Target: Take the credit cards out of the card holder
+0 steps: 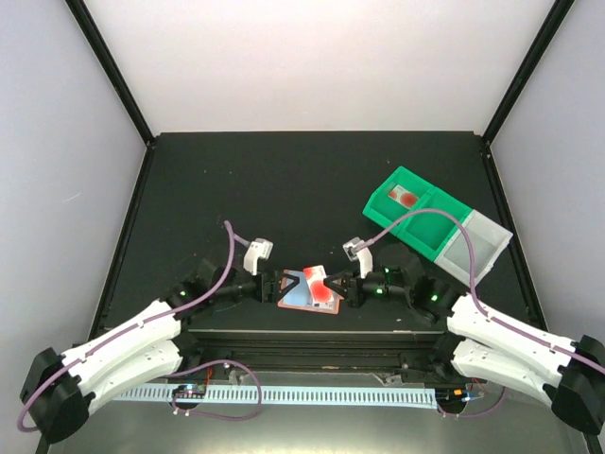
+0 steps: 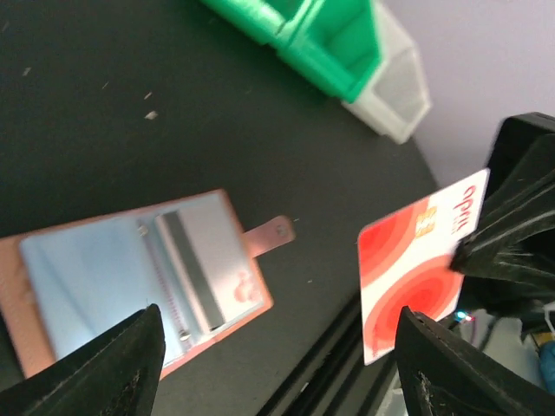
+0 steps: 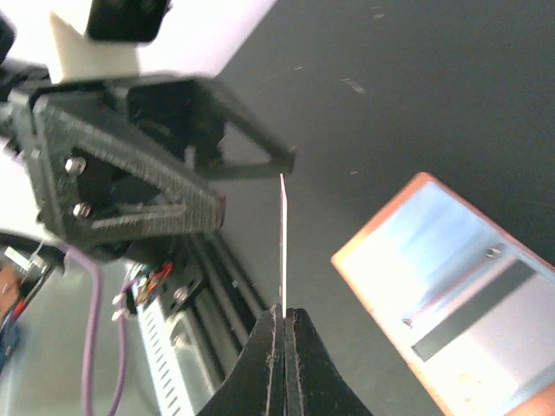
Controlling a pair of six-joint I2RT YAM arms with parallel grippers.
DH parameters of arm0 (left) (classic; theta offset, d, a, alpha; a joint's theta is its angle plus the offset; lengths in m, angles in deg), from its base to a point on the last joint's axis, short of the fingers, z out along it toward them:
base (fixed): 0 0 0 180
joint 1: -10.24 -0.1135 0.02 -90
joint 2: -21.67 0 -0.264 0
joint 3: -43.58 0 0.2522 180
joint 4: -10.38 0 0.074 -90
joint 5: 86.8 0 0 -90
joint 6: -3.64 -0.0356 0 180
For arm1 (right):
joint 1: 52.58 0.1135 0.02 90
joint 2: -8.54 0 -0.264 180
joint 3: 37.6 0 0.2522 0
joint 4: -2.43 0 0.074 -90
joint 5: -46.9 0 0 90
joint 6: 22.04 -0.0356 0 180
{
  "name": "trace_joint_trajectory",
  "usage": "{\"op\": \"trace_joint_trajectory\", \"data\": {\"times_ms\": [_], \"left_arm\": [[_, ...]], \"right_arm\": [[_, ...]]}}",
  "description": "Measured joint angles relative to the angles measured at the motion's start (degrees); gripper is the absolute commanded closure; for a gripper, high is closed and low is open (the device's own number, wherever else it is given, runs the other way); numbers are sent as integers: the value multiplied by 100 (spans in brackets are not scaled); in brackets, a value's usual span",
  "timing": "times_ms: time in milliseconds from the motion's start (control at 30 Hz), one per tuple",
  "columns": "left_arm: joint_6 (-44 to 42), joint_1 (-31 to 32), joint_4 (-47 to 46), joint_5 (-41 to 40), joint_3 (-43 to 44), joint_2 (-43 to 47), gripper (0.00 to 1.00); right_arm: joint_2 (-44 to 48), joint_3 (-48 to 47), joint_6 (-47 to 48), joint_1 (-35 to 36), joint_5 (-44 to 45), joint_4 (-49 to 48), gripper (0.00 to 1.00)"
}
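Note:
The salmon-pink card holder (image 1: pixel 295 295) lies open on the black table between the arms, snap tab (image 2: pixel 270 234) pointing right. It holds a light blue credit card (image 2: pixel 78 277) and a pale grey one with a dark stripe (image 2: pixel 204 260). My right gripper (image 3: pixel 284 325) is shut on the edge of a red-and-white credit card (image 2: pixel 416 269), held upright above the table beside the holder. This card appears edge-on (image 3: pixel 283 234) in the right wrist view. My left gripper (image 2: pixel 282 347) is open, its fingers (image 3: pixel 130 199) apart to the left of the held card, touching nothing.
A green compartment bin (image 1: pixel 416 210) sits at the back right with a red-marked card (image 1: pixel 405 197) in one section. A clear bin (image 1: pixel 477 248) adjoins it. The table's near edge and a slotted rail (image 1: pixel 312 392) run just below the holder.

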Motion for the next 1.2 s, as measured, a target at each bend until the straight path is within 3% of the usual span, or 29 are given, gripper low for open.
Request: {"op": "trace_joint_trajectory", "data": {"times_ms": [133,433,533,767,867,1067,1200], "left_arm": [[-289,-17,59,398,42,654,22],[-334,-20,-496,2037,-271,1344,36],[-352,-20,-525,2369,-273,1294,49],[-238,-20,-863,2697,-334,1169,98],[-57,-20,-1239,2820,-494,1139,98],[221,-20,-1589,2726,-634,1095,98],[518,-20,-1825,2240,-726,1126,98]], "right_arm": [[162,-293,455,0,-728,376,99],[271,-350,627,0,-2142,365,99],[271,-350,570,0,-2483,142,99],[83,-348,501,0,-2813,-98,99],[22,-310,433,-7,-2837,-146,98],[160,-155,151,-26,-2618,-280,57],[461,13,-170,-24,-2144,-518,36]]}}
